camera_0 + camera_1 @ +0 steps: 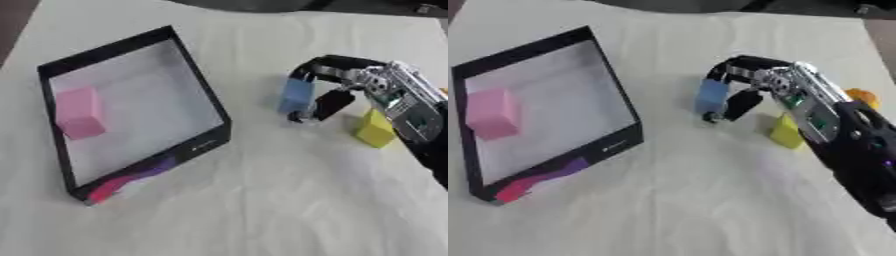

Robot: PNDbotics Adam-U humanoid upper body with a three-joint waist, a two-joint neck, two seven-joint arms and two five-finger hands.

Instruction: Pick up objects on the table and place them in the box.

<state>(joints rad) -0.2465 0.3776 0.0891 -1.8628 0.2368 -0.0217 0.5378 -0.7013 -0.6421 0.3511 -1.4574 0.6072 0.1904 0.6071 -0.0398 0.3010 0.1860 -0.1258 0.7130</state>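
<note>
White table [262, 210]. Black-walled box [206, 102] on the left, with a pink block [79, 112] already inside at its left wall.

Your right hand [337, 82] reaches in from the right, fingers and thumb curled round the blue block [296, 96], which stands just right of the box. Lift it well above the near wall before you swing left; release over the bare floor.

Yellow block [376, 129] waits beside your wrist; an orange object [863, 97] shows behind the arm.

Box front carries a small pale mark, unreadable.

One block [80, 112] lies in the box [203, 95]; two blocks [296, 96] [375, 129] right of it.
</note>
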